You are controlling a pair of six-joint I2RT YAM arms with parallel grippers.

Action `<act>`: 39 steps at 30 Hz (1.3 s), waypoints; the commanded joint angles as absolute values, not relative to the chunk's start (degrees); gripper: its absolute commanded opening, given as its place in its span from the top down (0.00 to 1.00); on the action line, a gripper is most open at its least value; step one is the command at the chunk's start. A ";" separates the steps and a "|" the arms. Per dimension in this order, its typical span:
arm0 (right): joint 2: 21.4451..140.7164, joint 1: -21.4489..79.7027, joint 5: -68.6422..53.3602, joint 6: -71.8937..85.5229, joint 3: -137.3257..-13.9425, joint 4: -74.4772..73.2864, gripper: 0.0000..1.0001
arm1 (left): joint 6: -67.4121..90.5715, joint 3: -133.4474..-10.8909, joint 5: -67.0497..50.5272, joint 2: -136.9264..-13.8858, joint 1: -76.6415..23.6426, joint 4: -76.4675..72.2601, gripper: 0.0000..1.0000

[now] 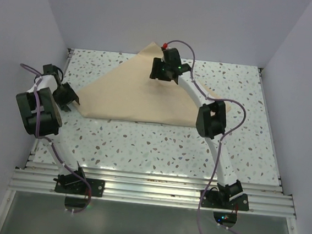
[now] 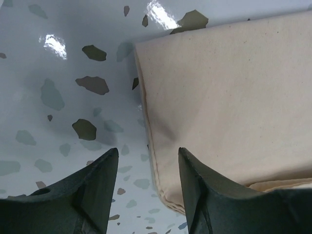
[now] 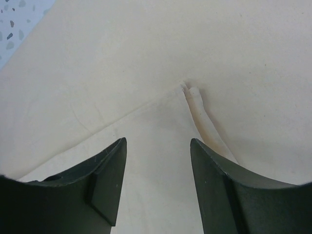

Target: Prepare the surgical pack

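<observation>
While both our hands hang spread and empty, the left hand (image 2: 147,155) straddles the folded edge of the tan fabric sheet (image 2: 229,97) on the desk (image 2: 63,97), and the right hand (image 3: 157,144) hovers over it, a layer's corner just ahead. We risk pinching one layer only, dragging the fold apart.

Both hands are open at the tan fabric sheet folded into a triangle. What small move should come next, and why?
Probably lower the left hand slightly and shut it on the left corner of the tan fabric sheet. Its open fingers straddle the hemmed edge lying on the speckled table. The right hand hovers open over a fold farther back, gripping nothing.
</observation>
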State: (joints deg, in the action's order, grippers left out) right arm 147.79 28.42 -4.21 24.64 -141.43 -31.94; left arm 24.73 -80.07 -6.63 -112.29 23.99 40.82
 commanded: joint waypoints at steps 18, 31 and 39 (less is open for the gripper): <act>150.20 28.21 -10.46 25.40 -138.43 -33.49 0.85 | 24.88 -83.50 -10.28 -120.41 24.52 34.02 0.68; 155.56 28.21 -11.86 28.65 -140.53 -38.67 0.94 | 23.29 -84.19 -14.68 -111.63 23.82 33.92 1.00; 151.90 28.04 -16.08 28.83 -141.42 -38.34 0.96 | 23.82 -83.06 -16.70 -104.16 21.27 34.45 1.00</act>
State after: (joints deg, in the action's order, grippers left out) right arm 153.38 27.81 -13.17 28.42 -140.29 -34.96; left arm 24.40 -83.53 -14.74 -109.19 22.68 36.21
